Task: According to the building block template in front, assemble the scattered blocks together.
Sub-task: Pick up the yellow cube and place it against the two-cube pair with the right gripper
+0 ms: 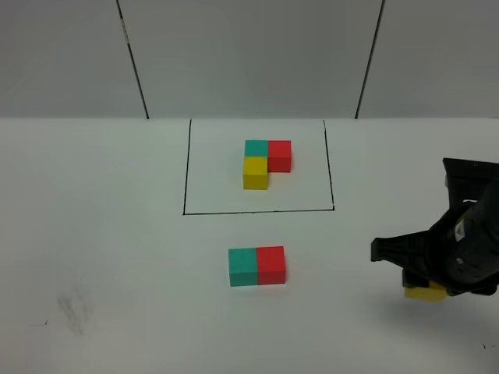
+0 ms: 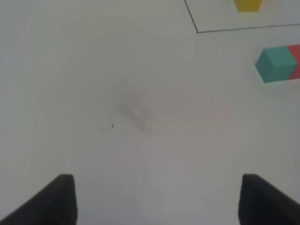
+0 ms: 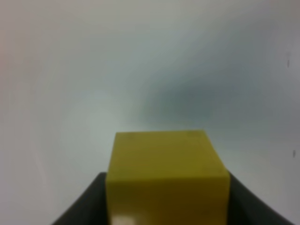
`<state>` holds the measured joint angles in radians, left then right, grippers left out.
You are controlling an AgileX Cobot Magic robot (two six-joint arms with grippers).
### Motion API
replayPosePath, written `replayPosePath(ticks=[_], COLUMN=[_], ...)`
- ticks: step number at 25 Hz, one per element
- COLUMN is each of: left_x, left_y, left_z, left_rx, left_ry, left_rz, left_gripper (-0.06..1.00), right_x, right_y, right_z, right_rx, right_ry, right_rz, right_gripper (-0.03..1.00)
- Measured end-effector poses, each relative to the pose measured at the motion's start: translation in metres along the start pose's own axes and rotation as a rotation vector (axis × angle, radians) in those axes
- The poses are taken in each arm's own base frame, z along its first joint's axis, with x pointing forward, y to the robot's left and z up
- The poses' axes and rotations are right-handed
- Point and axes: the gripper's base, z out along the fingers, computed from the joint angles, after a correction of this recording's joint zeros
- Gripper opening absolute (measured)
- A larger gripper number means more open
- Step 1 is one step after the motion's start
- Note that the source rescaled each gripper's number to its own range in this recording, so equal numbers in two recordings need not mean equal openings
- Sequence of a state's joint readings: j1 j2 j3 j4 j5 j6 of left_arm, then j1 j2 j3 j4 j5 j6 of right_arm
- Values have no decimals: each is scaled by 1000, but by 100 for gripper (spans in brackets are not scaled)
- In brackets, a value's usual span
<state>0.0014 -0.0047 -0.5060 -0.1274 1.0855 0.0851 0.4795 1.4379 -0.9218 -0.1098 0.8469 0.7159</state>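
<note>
The template point(image 1: 265, 162) is an L of teal, red and yellow cubes inside a thin black outline point(image 1: 185, 179) at the back middle. The loose teal cube point(image 1: 242, 266) and loose red cube point(image 1: 270, 265) sit side by side, touching, in front of the outline; the teal one also shows in the left wrist view point(image 2: 276, 64). My right gripper point(image 1: 425, 290) at the right is shut on the loose yellow cube point(image 3: 166, 176), which peeks out below the arm point(image 1: 425, 294). My left gripper point(image 2: 154, 199) is open and empty over bare table; it is out of the exterior view.
The white table point(image 1: 117, 234) has a faint grey smudge point(image 1: 74, 312) at the front left, also seen in the left wrist view point(image 2: 133, 112). A grey panelled wall point(image 1: 249, 54) stands behind the table.
</note>
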Motion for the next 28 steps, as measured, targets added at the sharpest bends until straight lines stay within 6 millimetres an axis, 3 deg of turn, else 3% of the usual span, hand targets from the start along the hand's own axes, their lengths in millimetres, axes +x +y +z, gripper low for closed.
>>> replayPosePath(ticks=[8, 16, 21, 28], left_x=[0, 0, 0, 0], left_y=[0, 0, 0, 0], left_z=[0, 0, 0, 0], left_rx=[0, 0, 0, 0], left_ry=[0, 0, 0, 0], left_rz=[0, 0, 0, 0], left_gripper=[74, 74, 74, 74], right_x=[40, 44, 45, 47], right_y=[88, 163, 186, 197], right_z=[-10, 20, 46, 74], right_rx=[-6, 58, 22, -11], right_ry=[-4, 67, 97, 98], right_rz=[12, -122, -188, -244], right_gripper=[0, 0, 0, 0])
